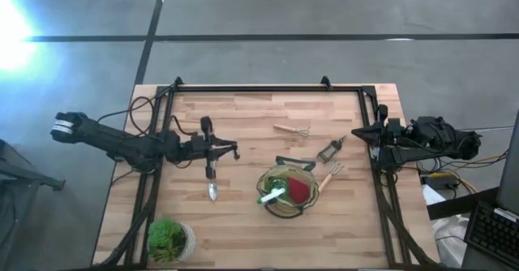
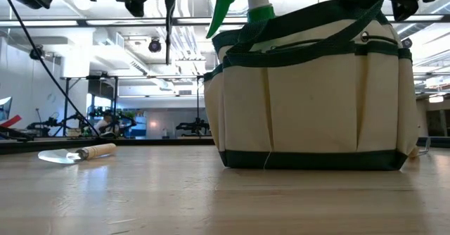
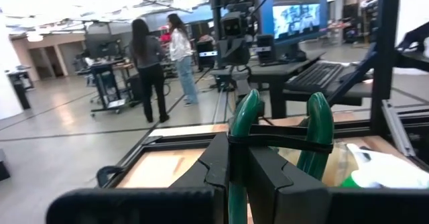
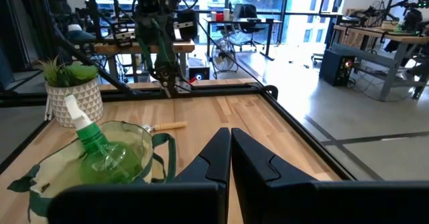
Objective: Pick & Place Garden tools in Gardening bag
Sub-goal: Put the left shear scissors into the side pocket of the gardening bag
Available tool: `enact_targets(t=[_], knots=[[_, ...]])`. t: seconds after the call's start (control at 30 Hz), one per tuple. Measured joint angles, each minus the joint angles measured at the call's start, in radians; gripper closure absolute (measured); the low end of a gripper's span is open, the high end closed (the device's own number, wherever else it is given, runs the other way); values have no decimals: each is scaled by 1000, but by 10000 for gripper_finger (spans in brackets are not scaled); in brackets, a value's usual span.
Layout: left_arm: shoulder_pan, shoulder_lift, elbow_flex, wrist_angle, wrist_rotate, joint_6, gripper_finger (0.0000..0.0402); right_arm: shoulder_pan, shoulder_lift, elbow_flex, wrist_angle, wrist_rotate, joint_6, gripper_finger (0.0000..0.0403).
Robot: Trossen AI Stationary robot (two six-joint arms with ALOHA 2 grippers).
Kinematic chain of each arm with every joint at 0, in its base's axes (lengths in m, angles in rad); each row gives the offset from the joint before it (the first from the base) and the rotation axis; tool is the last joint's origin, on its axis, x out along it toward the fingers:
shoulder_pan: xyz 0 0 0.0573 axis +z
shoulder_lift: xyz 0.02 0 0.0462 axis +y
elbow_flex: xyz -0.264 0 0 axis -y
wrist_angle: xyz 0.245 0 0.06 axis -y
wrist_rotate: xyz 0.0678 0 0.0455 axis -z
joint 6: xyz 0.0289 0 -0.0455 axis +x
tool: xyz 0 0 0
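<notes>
High view: left tool (image 1: 209, 171) pinches the pruners (image 3: 281, 140), bag (image 1: 286, 192) at its four o'clock; right tool (image 1: 357, 133) pressed together.

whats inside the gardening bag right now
Inside the gardening bag show a green spray bottle with its white nozzle, and a pink-red item. Anything beneath them is covered.

Bag (image 1: 285, 191) upright, spray bottle (image 1: 274, 191) inside; trowel (image 1: 212, 188), forks (image 1: 293, 130) on table.

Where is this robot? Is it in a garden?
No, probably an indoor robotics lab or workshop. Beyond the wooden table stand desks with a monitor and keyboard, two people on a concrete floor, and more equipment benches.
</notes>
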Motion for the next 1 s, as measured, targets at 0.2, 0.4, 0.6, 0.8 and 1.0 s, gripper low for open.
enact_targets(t=[0.2,0.4,0.6,0.8,1.0], knots=[[1,0,0,17,49,0,376,0,0,0,0,0,0,394],[7,12,-1,56,98,-1,376,0,0,0,0,0,0,394],[15,45,-3,110,126,-4,376,0,0,0,0,0,0,394],[16,72,-3,159,136,-37,376,0,0,0,0,0,0,394],[16,113,-13,223,144,-111,376,0,0,0,0,0,0,394]])
